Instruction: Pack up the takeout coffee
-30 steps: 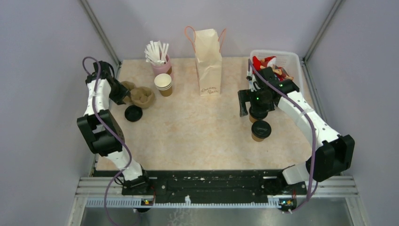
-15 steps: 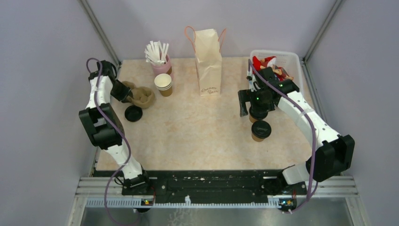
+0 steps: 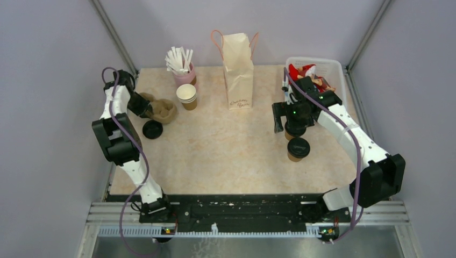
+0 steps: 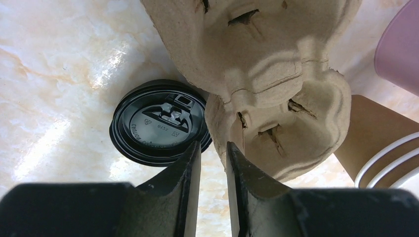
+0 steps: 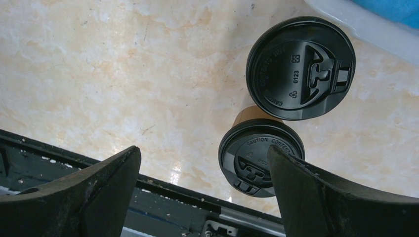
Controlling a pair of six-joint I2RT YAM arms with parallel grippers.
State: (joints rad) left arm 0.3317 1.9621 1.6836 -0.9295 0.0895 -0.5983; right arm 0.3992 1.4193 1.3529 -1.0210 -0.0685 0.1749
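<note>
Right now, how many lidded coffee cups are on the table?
2, both on the right. One lidded cup stands nearer the robot; the other cup sits just beyond it, beneath the open right jaws. The loose black lid at left covers no cup.

The bench (image 3: 226, 156) holds two lidded coffee cups (image 5: 300, 68), one paper bag (image 3: 238, 72), one cup carrier (image 3: 161, 109), one pink straw cup (image 3: 185, 77), one bin (image 3: 334, 67).

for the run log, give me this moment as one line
left fingers: nearly closed at cup carrier rim, grip unclear | right fingers: open above lidded cups | paper bag: upright
</note>
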